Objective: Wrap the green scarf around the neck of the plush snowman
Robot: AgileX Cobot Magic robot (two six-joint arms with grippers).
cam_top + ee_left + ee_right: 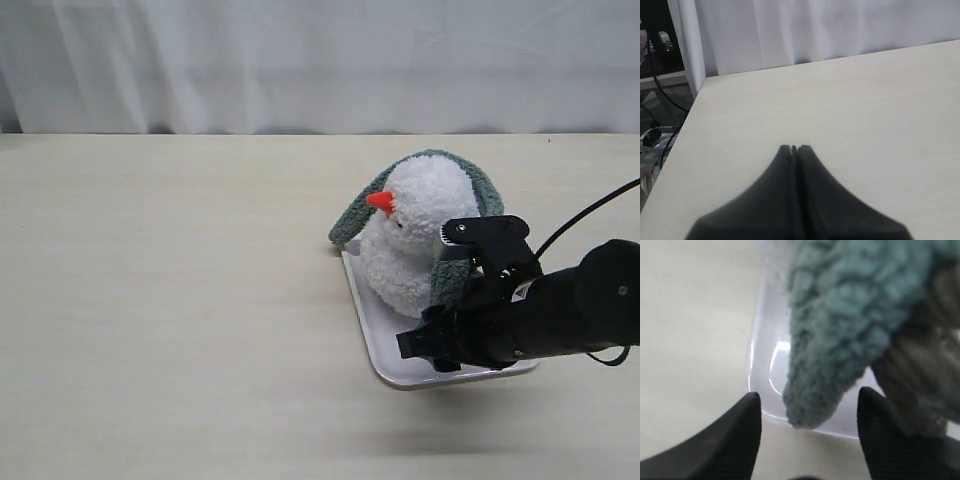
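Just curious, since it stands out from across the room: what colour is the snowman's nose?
Bright orange-red. The nose stands out against the white snowman, and it shows best in the exterior view.

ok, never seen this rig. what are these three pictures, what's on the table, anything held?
A robot with two arms, each ending in a two-finger gripper. The wide picture is from a camera off the arms; the other two are from cameras on each wrist, looking out over that gripper. On the pale table sits a fluffy white plush snowman with an orange nose, on a white rectangular tray. A fuzzy sage-green knitted scarf lies draped over its head, not round the neck. The right gripper is open, one scarf end between its fingers, unclamped. The left gripper is shut, empty, over bare table.
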